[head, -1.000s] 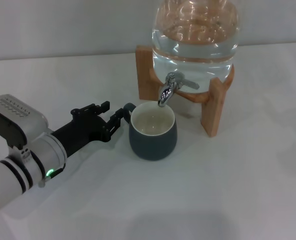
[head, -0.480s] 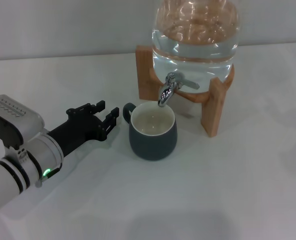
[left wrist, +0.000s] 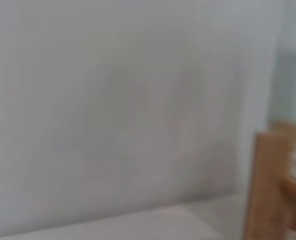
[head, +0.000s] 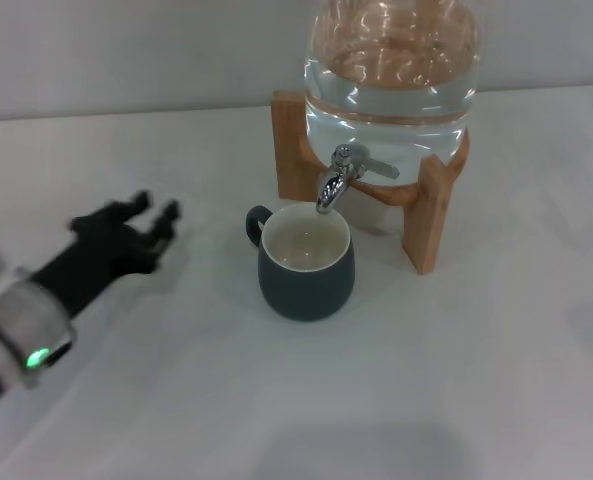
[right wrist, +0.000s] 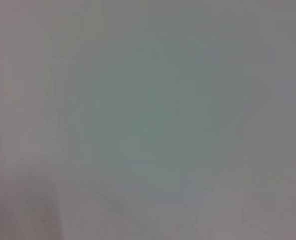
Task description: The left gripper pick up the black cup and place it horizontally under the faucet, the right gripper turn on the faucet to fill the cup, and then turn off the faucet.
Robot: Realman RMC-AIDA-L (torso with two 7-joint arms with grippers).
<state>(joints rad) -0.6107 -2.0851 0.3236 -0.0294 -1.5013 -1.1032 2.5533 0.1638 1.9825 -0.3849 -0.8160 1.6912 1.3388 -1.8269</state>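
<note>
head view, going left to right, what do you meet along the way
black-clawed left gripper on its white arm → dark grey-green black cup with cream inside → shiny chrome faucet → right leg of the wooden stand under the clear glass water jar

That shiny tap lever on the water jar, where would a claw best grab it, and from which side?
Best guess: the flat lever of the faucet, which sticks out toward the robot's right, clear of the wooden stand. Coming from the right and front lets the jaws pinch its flat faces without bumping the black cup below the spout.
</note>
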